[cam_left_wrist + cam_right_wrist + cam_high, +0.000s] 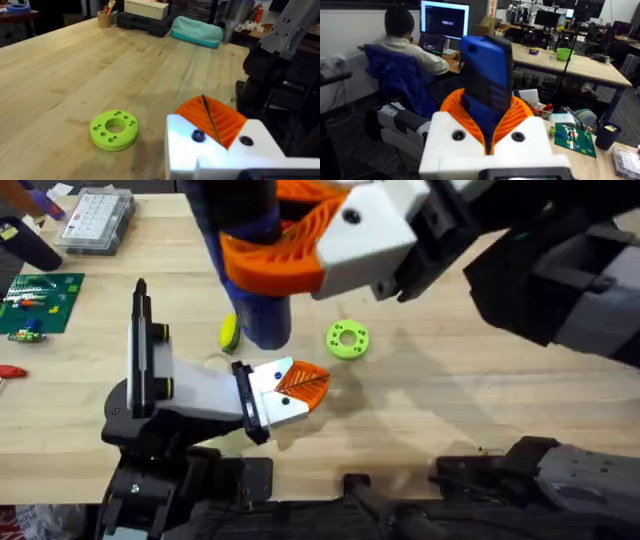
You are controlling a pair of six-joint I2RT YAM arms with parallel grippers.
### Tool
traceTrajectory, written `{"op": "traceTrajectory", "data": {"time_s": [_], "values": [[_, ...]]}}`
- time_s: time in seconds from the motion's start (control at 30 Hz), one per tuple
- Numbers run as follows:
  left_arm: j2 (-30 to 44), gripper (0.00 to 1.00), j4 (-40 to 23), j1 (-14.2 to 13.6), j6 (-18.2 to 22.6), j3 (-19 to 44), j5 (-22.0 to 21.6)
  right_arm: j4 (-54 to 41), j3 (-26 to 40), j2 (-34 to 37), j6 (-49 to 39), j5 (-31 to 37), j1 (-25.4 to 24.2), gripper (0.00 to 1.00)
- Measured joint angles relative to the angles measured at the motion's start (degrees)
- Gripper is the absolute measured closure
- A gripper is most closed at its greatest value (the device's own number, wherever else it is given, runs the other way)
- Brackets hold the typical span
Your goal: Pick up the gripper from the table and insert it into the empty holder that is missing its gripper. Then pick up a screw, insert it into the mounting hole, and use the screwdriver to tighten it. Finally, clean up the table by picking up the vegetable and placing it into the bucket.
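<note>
Raised close under the overhead camera, the right gripper [300, 240] clenches the screwdriver [262, 275], with no tightening underway. Vegetable [229, 332] lies on the table just beside its tip, unbinned. Left gripper [297, 392]: shut, empty.

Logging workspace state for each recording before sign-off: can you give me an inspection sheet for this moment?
surface: wooden table, no spills seen.
job's things: screwdriver held upright in the right hand; vegetable lying on the table.
clutter: lime-green disc, circuit board, parts box.
hands: right hand shut on the screwdriver, raised high; left hand shut, low near the disc.
cables: nothing seen on the table.
surroundings: teal pouch on the table's far side; monitor on a desk beyond.
</note>
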Motion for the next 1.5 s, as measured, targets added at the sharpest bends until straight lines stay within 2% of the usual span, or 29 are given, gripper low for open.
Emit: {"op": "traceTrajectory", "data": {"time_s": [0.2,0.37,0.63,0.93,1.3,1.5], "values": [[0.0,0.99,0.0,0.0,0.0,0.0,0.0,-5.9,4.3,0.0,-0.4,-1.2,-0.4,0.97],[0.0,0.99,0.0,0.0,0.0,0.0,0.0,-6.7,6.4,0.0,-1.8,-2.2,-1.3,0.97],[0.0,0.99,0.0,0.0,0.0,0.0,0.0,-5.5,6.5,0.0,-4.7,-4.7,-0.2,0.969],[0.0,0.99,0.0,0.0,0.0,0.0,0.0,-3.7,6.6,0.0,-6.5,-7.6,3.3,0.968],[0.0,0.99,0.0,0.0,0.0,0.0,0.0,-3.5,6.5,0.0,-7.4,-8.6,3.4,0.969],[0.0,0.99,0.0,0.0,0.0,0.0,0.0,-1.0,4.1,0.0,-7.6,-8.5,3.3,0.97]]}}
